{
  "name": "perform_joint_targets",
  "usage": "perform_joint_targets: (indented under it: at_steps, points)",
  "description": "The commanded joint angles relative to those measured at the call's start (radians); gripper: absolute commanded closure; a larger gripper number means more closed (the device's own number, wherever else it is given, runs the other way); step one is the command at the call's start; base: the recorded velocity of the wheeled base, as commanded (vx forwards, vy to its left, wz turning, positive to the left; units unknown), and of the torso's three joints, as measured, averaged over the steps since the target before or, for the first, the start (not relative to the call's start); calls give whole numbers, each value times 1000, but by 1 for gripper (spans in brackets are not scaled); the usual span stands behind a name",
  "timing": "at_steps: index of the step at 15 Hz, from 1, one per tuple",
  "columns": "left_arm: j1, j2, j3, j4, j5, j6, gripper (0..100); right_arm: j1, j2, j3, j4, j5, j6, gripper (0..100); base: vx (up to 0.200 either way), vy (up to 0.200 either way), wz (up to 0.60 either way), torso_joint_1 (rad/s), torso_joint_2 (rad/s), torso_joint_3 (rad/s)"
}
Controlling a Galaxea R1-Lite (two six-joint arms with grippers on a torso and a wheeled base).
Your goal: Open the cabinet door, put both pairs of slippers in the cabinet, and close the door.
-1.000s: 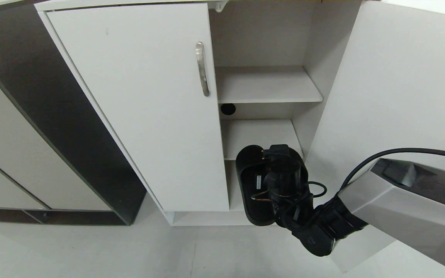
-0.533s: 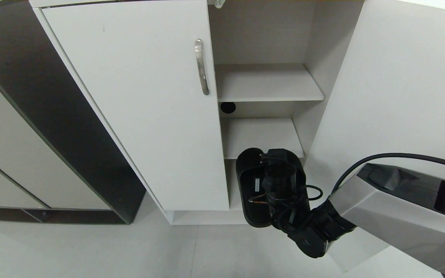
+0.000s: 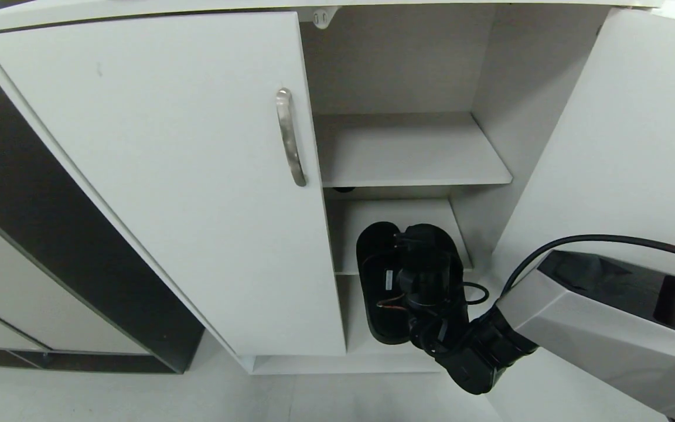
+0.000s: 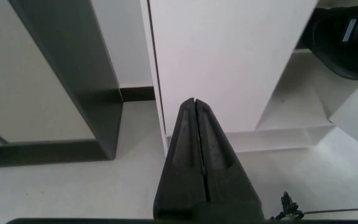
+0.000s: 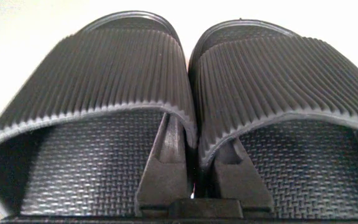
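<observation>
While the right-hand door of the white cabinet stands swung wide open, the left-hand door is shut, its metal handle upright near the inner edge. A pair of black ribbed slippers hangs side by side in front of the open compartment, toes pointing into the cabinet, at about the level of the middle shelf and over the bottom compartment. The right tool grasps them: one finger is slid under each strap, pinching the two inner walls together. An upper shelf sits higher inside. The left tool is clenched with its fingers pressed flat together, holding nothing, and hangs low over the pale floor in front of the shut door. As for progress, the door-opening step looks done, and this pair is at the cabinet mouth but not yet set down. It is probably the first pair, so placing it, stowing the other pair and closing the door appear to remain.
</observation>
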Motion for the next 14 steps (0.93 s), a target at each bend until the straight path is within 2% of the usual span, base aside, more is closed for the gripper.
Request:
perform_joint_targets:
  at_steps: [1,4,7,14]
  points:
    - [-1,1,0,0,0,0,100,0,1,0,0,0,0,100,200,0,0,-2,7,-2]
    - [-1,1,0,0,0,-2,100,0,6,-3,0,1,2,100,200,0,0,2,2,-4]
    - [-1,1,0,0,0,-2,100,-7,35,-35,0,1,2,100,0,0,0,0,0,0]
    - [-1,1,0,0,0,-2,100,-76,174,-337,88,9,-24,100,0,0,0,0,0,0]
